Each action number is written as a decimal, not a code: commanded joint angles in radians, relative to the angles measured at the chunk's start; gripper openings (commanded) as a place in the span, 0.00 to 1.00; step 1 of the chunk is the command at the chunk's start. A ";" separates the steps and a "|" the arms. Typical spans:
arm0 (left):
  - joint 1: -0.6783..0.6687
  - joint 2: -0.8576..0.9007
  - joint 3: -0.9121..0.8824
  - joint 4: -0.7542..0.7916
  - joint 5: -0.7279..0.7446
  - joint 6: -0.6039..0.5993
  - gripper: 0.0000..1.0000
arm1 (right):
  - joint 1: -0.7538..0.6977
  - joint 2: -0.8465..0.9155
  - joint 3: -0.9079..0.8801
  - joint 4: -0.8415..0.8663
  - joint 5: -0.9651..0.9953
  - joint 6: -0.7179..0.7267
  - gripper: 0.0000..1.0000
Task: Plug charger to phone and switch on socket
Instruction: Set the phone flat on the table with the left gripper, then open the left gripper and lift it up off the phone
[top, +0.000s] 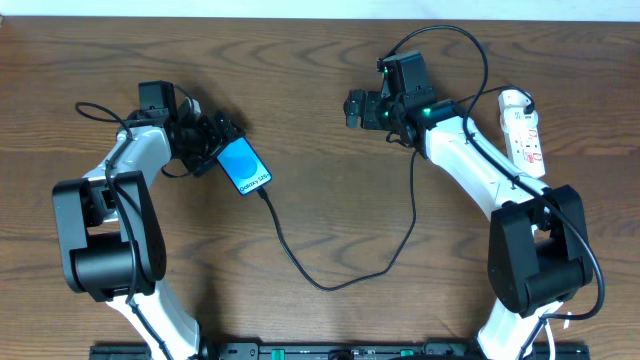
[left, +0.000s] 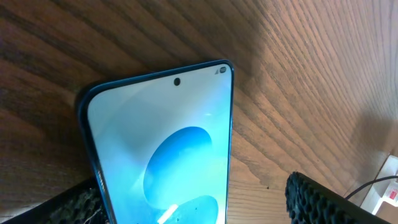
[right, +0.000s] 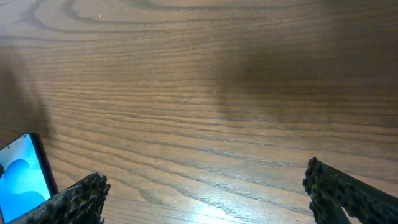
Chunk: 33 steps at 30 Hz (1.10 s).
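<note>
The right gripper (right: 208, 200) hangs over the wooden table (right: 205, 81), its dark jaws spread wide. At lower left, a corner of the phone (right: 23, 175) shows, its screen glowing blue.

Here's the wooden table (top: 330, 130), dark brown, filling the overhead view, grain running side to side; close up the wrist views show wavy bands and soft shadows across it.

Black knobbly fingers (right: 348, 193) at the tip; behind them black wrist blocks (top: 405, 75), a green light (top: 427, 110), thin looping black cables (top: 450, 29); further back white tubular links (top: 465, 160), bulky black joints (top: 535, 245).
</note>
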 joint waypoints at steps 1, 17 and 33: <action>0.002 0.031 -0.021 -0.029 -0.096 0.014 0.89 | -0.003 -0.023 0.007 0.000 0.011 -0.011 0.99; 0.002 -0.007 -0.019 -0.113 -0.227 0.029 0.89 | -0.003 -0.023 0.007 0.004 0.011 -0.011 0.99; -0.110 -0.377 -0.019 -0.196 -0.436 0.410 0.89 | -0.003 -0.023 0.007 0.030 0.011 -0.014 0.99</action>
